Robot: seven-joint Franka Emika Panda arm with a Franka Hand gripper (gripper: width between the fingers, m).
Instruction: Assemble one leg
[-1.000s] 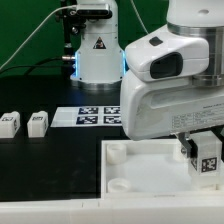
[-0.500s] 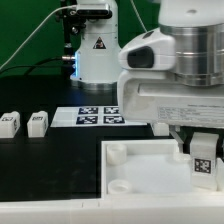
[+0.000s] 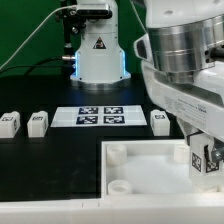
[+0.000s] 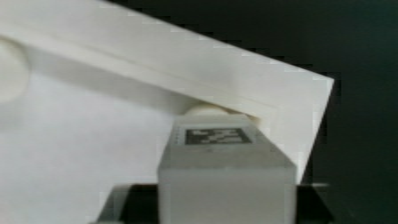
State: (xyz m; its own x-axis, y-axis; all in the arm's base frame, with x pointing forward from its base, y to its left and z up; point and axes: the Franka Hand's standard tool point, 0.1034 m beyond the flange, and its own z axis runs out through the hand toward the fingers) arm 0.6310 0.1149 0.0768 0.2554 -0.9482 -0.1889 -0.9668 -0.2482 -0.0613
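My pincer (image 3: 204, 150) is closed on the leg (image 3: 208, 163), a small white block with a tag. It holds the leg upright above a corner of the white panel (image 3: 140, 172), which lies by the edge of the tabletop (image 3: 50, 170) nearest the exterior camera.

In the wrist view the leg's end is at a round corner socket (image 4: 210, 106). I cannot tell if it is seated.

To do this well, I judge I should hold it plumb, centre it on the socket and press gently.

The panel's outer edges run close by. The loose legs (image 3: 159, 121) and the marker board (image 3: 100, 116) lie well apart, toward the far edge.
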